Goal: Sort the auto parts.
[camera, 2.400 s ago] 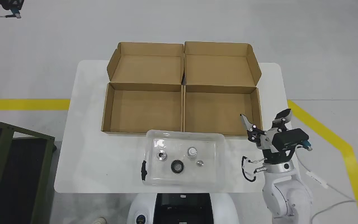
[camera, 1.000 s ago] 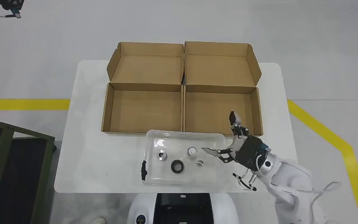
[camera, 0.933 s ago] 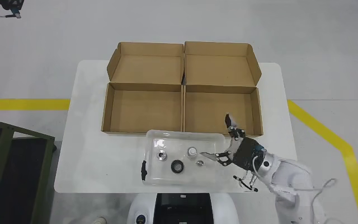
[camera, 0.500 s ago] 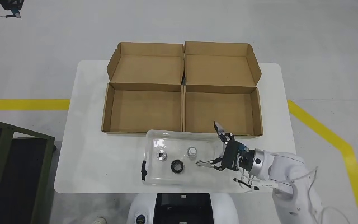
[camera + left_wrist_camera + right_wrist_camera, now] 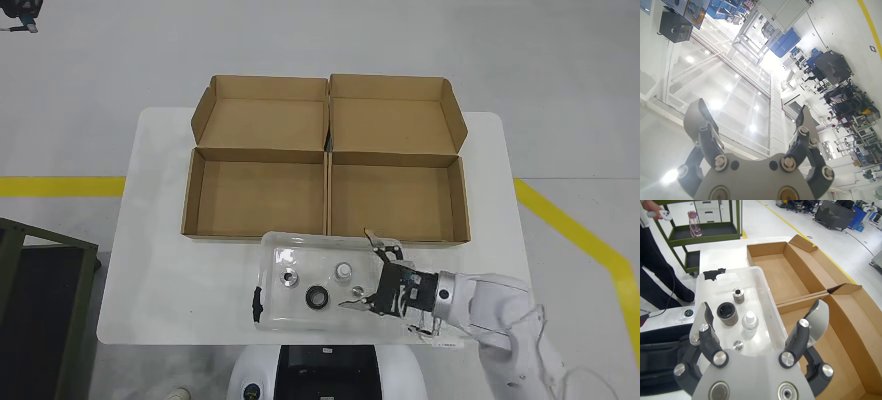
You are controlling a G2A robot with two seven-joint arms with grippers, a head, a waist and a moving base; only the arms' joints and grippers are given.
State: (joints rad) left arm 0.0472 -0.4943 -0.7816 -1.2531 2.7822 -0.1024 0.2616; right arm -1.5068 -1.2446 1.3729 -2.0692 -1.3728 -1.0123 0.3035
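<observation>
White table (image 5: pixel 160 220), cardboard boxes (image 5: pixel 262 196), grey floor (image 5: pixel 560 60)

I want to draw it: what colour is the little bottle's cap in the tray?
White. The cap shows best in the right wrist view.

White table (image 5: pixel 150 230) carries two cardboard boxes (image 5: pixel 255 195), one clear tray (image 5: pixel 300 252).
</observation>
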